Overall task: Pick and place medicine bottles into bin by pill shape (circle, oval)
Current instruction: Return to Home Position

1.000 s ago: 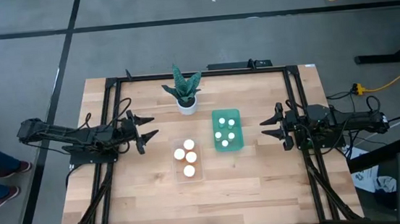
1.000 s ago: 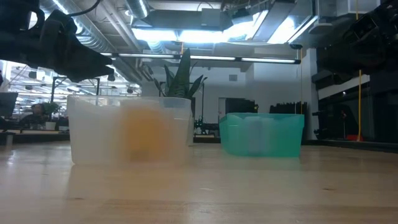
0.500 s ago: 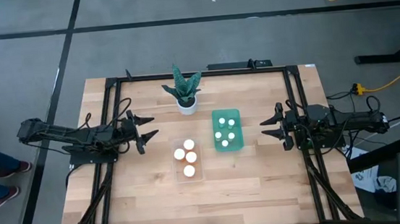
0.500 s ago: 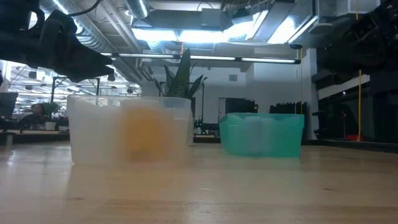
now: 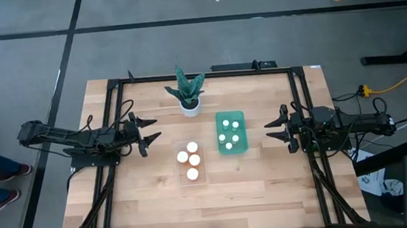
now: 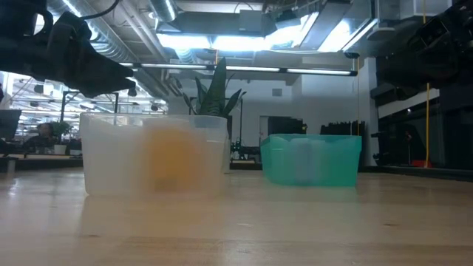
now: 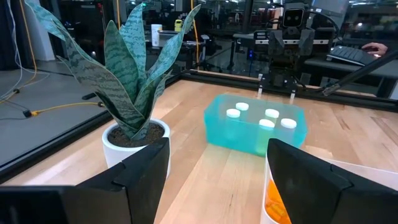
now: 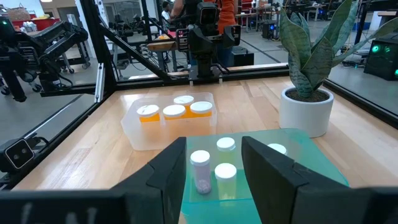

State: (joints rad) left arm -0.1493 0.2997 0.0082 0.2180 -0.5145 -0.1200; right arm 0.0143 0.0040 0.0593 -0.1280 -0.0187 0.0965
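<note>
- Medicine bottles (image 5: 192, 174): four orange ones in clear bin (image 5: 182, 178) mid-surface (image 5: 269, 189); five small ones in teal bin (image 5: 241, 147) just right of it.
- Homing looks nearly finished; park both arms clear of bins and plant (image 5: 186, 90).
- Left jaws wide, empty, left of clear bin.
- Right jaws part open, empty, right of teal bin.
</note>
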